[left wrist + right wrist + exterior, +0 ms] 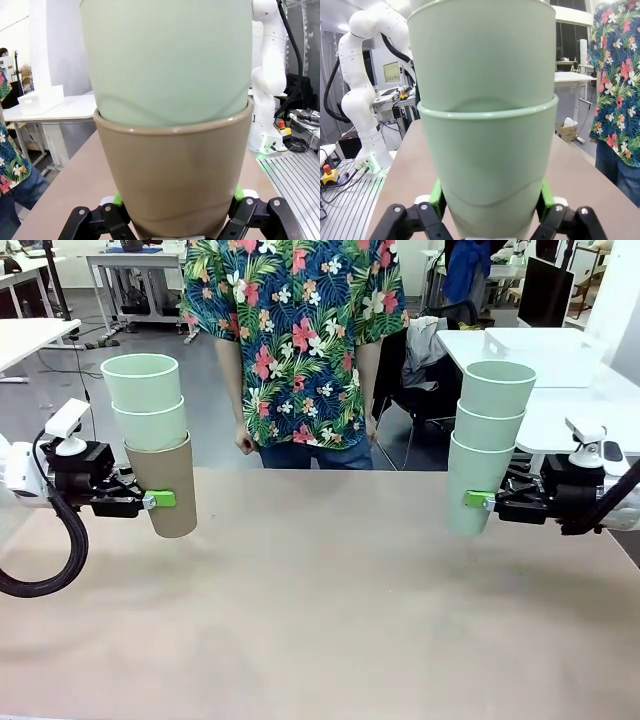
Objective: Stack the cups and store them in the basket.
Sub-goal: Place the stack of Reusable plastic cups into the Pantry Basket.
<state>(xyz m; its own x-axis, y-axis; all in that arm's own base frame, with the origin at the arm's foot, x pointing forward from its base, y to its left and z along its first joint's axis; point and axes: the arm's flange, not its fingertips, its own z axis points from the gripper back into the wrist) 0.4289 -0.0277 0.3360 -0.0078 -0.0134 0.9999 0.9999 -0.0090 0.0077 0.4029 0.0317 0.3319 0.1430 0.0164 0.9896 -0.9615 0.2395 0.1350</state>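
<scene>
At the left of the front view my left gripper (160, 500) is shut on the tan-brown cup (165, 485), which carries two mint green cups (145, 395) nested in it; the stack hangs above the table. In the left wrist view the tan-brown cup (175, 175) sits between the green pads (118, 199), with a mint cup (165, 60) inside. At the right my right gripper (478, 499) is shut on the lowest of three nested mint green cups (485, 445), also held in the air. The right wrist view has that stack (485, 150) between the green pads (438, 196). The basket is out of view.
A person in a flowered shirt (295, 340) stands at the far edge of the beige table (320, 610), hands down. White tables and chairs stand behind. The other arm's white base shows in each wrist view (267, 100) (365, 110).
</scene>
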